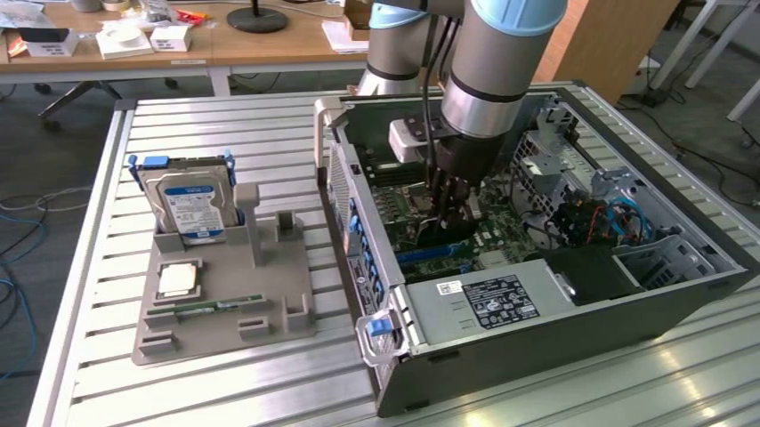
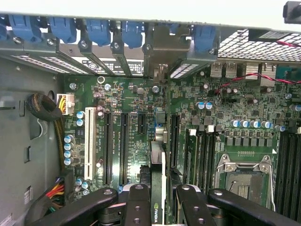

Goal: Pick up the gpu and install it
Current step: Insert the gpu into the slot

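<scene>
Between the black fingers (image 2: 137,207) of the pincer (image 2: 160,209), clamps the gpu (image 2: 157,165) edge-on, closed on its two faces. Holds it upright inside the open computer case (image 1: 594,329), over the green motherboard (image 2: 235,99), near the long black expansion slots (image 2: 124,146). Stands well apart from the hard drive (image 1: 190,206), upright in its grey holder (image 1: 226,320) on the bench (image 1: 178,391).
</scene>
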`<state>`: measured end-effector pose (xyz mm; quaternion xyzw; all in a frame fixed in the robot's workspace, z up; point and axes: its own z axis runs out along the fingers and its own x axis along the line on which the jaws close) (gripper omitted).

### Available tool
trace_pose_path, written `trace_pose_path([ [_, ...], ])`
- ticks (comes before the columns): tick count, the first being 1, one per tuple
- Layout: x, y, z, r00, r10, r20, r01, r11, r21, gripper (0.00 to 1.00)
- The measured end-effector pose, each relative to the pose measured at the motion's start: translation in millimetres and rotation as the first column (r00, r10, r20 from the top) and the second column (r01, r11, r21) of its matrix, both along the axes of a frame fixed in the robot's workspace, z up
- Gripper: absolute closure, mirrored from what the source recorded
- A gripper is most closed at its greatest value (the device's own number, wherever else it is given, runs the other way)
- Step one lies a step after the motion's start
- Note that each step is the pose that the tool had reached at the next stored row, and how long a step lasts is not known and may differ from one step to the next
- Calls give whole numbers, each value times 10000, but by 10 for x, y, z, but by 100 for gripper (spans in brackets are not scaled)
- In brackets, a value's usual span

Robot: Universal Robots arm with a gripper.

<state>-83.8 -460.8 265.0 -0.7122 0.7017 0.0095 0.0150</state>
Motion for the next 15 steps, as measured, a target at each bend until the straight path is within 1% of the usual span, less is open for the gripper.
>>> trace_pose_path([
  [10,-1,0,-14,10000,-1,-1,1,10000,-1,74],
  [15,-1,-2,-17,10000,-49,0,49,10000,-32,74],
])
